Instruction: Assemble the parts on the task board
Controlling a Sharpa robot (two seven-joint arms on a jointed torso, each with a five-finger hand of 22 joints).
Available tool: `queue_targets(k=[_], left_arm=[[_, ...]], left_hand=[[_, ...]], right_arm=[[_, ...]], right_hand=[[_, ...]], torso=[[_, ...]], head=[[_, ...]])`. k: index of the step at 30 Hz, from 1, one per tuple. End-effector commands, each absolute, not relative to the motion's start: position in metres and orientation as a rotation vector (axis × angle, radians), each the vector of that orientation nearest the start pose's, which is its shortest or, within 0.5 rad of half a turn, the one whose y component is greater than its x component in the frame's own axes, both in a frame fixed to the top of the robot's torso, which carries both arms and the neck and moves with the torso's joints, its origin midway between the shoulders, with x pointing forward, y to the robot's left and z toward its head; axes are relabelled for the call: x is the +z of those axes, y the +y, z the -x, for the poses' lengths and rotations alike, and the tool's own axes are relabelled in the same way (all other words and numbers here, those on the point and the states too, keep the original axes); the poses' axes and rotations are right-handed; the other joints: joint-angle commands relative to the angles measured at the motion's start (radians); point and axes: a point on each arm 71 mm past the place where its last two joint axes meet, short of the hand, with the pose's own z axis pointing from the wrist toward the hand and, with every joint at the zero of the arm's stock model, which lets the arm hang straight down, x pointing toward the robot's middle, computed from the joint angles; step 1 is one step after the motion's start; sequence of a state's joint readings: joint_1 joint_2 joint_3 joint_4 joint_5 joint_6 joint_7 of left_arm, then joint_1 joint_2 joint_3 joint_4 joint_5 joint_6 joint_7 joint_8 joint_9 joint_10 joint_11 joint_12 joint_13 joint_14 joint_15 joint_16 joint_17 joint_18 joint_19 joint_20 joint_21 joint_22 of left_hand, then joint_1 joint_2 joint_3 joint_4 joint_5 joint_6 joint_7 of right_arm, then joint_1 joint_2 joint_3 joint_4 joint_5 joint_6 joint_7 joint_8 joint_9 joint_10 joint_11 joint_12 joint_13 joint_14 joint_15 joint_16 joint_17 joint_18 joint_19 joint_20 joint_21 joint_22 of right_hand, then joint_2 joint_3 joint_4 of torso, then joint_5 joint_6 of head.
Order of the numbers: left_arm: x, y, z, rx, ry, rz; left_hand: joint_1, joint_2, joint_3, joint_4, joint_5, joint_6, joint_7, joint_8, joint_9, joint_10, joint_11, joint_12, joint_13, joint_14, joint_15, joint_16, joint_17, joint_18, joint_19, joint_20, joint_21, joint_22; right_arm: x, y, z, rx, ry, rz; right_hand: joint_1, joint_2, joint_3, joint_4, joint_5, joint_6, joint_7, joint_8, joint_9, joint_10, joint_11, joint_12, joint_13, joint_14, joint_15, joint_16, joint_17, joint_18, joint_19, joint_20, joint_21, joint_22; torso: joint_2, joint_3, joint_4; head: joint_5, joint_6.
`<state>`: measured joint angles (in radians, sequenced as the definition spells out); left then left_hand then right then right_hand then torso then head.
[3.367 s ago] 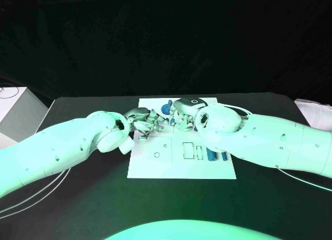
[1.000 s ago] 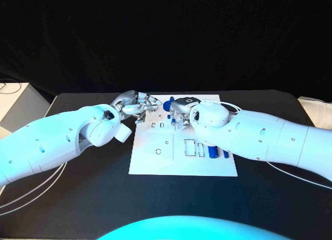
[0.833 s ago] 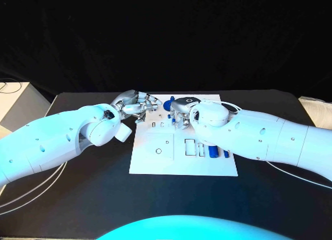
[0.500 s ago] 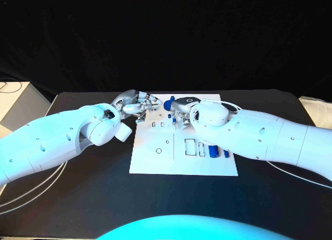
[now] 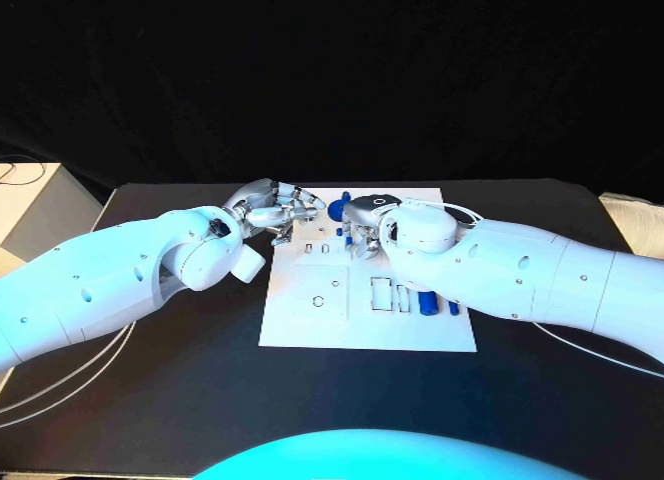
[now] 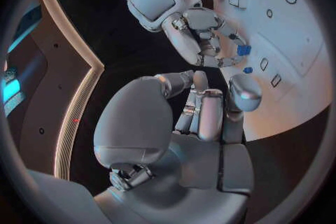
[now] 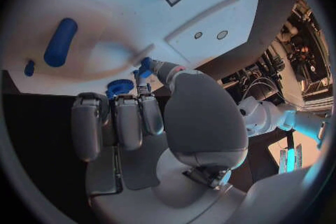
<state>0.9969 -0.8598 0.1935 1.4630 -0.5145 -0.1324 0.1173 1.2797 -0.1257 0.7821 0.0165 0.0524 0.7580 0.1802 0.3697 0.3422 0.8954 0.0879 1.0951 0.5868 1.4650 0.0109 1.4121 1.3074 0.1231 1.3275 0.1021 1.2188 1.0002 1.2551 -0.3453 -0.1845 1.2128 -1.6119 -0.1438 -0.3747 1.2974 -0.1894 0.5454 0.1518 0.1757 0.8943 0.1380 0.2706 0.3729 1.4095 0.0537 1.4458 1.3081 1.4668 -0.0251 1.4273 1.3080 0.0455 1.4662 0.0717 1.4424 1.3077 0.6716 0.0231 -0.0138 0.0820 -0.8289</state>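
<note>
The white task board (image 5: 364, 325) lies mid-table. My right hand (image 5: 357, 226) hovers over its far part and pinches a small blue part (image 7: 145, 65) between thumb and a finger; the left wrist view shows that same blue part (image 6: 243, 50) in its fingertips. A blue gear-like part (image 7: 120, 87) sits just under its other fingers. My left hand (image 5: 280, 213) is at the board's far left corner, with its fingers (image 6: 241, 92) curled in and nothing seen in them. Blue cylinders (image 5: 427, 300) lie on the board's right side.
Rectangular recesses (image 5: 381, 295) and small round holes (image 5: 316, 302) mark the board's middle. A blue cylinder (image 7: 60, 42) and a tiny blue piece (image 7: 28, 68) lie on the board near my right hand. A pale box (image 5: 29, 205) stands off the table's left edge.
Since the oldest frame my left hand has drawn back toward the board's far left corner. Over the last second both hands stay almost still.
</note>
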Motion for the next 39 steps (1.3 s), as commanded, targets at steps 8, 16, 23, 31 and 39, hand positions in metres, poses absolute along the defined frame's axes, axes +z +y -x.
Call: queue_targets(k=[8, 16, 23, 31, 39], left_arm=[[-0.2091, 0.2246, -0.4855, -1.365, 1.751, 0.796], [-0.2094, 0.2240, -0.4853, -1.364, 1.758, 0.795], [-0.2096, 0.2240, -0.4852, -1.364, 1.762, 0.793], [-0.2098, 0.2232, -0.4849, -1.367, 1.769, 0.791], [-0.2100, 0.2229, -0.4848, -1.367, 1.774, 0.789]], left_hand=[[0.000, 0.006, -0.006, -0.001, -0.001, 0.003, 0.001, 0.004, 0.001, -0.001, 0.006, 0.003, -0.001, 0.004, 0.008, 0.006, 0.093, -0.010, 0.001, 0.006, 0.007, 0.001], [0.000, 0.005, -0.008, -0.001, -0.001, -0.001, 0.001, 0.006, 0.002, -0.001, 0.006, 0.004, -0.001, 0.005, 0.008, 0.006, 0.093, -0.010, 0.001, 0.007, 0.007, 0.001], [-0.001, 0.005, -0.009, 0.000, -0.001, -0.004, 0.001, 0.007, 0.002, -0.002, 0.006, 0.004, -0.002, 0.005, 0.008, 0.006, 0.093, -0.010, 0.001, 0.007, 0.008, 0.002], [-0.001, 0.005, -0.009, 0.000, -0.001, -0.004, 0.001, 0.007, 0.002, -0.002, 0.006, 0.004, -0.002, 0.005, 0.008, 0.006, 0.093, -0.010, 0.001, 0.007, 0.008, 0.002], [-0.002, 0.005, -0.011, 0.002, -0.001, -0.007, 0.001, 0.009, 0.003, -0.001, 0.006, 0.004, -0.002, 0.005, 0.008, 0.007, 0.093, -0.010, 0.001, 0.007, 0.008, 0.002]], right_arm=[[-0.2253, -0.0364, -0.5081, 0.399, 1.795, 0.442], [-0.2250, -0.0349, -0.5081, 0.403, 1.786, 0.434], [-0.2247, -0.0351, -0.5086, 0.401, 1.779, 0.425], [-0.2248, -0.0336, -0.5085, 0.400, 1.771, 0.418], [-0.2264, -0.0329, -0.5085, 0.396, 1.773, 0.420]], right_hand=[[-0.013, -0.003, 0.004, -0.001, 0.000, -0.002, 0.000, 0.003, -0.001, -0.001, -0.001, 0.000, 0.103, 0.051, -0.005, 0.003, 0.011, -0.015, 0.082, -0.005, -0.003, 0.131], [-0.019, -0.008, 0.002, -0.002, -0.003, -0.004, 0.001, 0.003, -0.001, -0.001, 0.000, -0.001, 0.103, 0.051, -0.004, 0.002, 0.011, -0.014, 0.082, -0.005, -0.004, 0.130], [-0.019, -0.008, 0.002, -0.002, -0.003, -0.004, 0.001, 0.003, -0.001, -0.001, 0.000, -0.001, 0.103, 0.050, -0.004, 0.002, 0.010, -0.014, 0.082, -0.005, -0.004, 0.130], [-0.019, -0.008, 0.002, -0.002, -0.003, -0.004, 0.001, 0.003, -0.001, -0.001, 0.000, -0.001, 0.103, 0.050, -0.004, 0.002, 0.010, -0.014, 0.082, -0.005, -0.004, 0.130], [-0.020, -0.008, 0.003, -0.003, -0.003, -0.004, 0.002, 0.004, -0.001, -0.002, 0.000, -0.001, 0.102, 0.050, -0.004, 0.001, 0.010, -0.014, 0.082, -0.004, -0.005, 0.129]], torso=[[0.000, 0.0003, -0.0007], [0.000, 0.0001, -0.0002], [0.000, 0.0007, -0.0004], [0.000, 0.0008, -0.0012], [0.000, 0.0006, -0.0010]], head=[[0.001, 0.000], [0.000, 0.001], [0.002, 0.001], [0.003, 0.001], [0.002, 0.001]])
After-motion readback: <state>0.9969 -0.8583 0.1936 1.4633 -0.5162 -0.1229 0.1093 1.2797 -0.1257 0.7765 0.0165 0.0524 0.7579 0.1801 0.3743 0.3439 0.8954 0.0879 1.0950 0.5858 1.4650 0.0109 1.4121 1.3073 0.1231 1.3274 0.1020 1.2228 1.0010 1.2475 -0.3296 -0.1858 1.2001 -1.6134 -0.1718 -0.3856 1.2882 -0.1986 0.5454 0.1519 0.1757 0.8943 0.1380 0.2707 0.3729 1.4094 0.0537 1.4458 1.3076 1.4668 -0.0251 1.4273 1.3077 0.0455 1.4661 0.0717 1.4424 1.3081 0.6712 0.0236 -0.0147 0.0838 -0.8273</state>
